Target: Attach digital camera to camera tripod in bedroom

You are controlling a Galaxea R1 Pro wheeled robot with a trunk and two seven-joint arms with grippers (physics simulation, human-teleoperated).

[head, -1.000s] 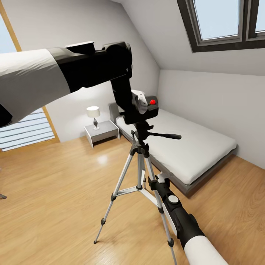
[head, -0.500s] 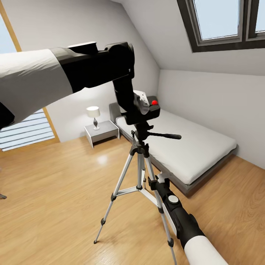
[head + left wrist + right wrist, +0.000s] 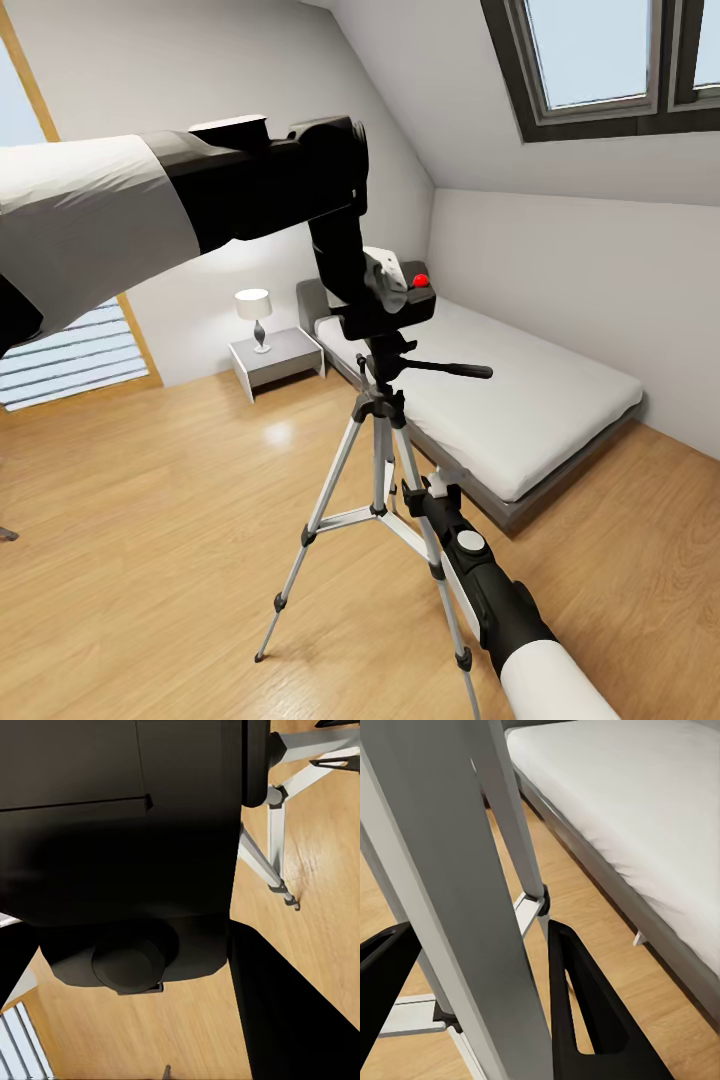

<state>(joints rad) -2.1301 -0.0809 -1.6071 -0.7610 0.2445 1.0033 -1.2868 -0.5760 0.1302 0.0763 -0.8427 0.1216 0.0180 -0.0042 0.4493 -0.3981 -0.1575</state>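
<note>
We've got the camera tripod [image 3: 378, 470] standing mid-frame on the floor [image 3: 150, 520], with the digital camera [image 3: 392, 302] held right at its head. The bed [image 3: 500, 400] runs behind it toward the right of the frame, and the nightstand [image 3: 275, 358] with a lamp [image 3: 254, 312] on it sits centre-left, just beside the bed's far end. Skylights [image 3: 600, 60] are in the upper right.

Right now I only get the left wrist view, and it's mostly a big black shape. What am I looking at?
Observer: That is the digital camera, gripped by the left pincer. The head view shows a red button on top of it.
Operator: Is it on the stand?
Observer: It is right at the camera tripod's head. I cannot tell whether it is locked on.
Operator: And the other arm?
Observer: The right pincer is low down, with a tripod leg between its fingers.
</note>
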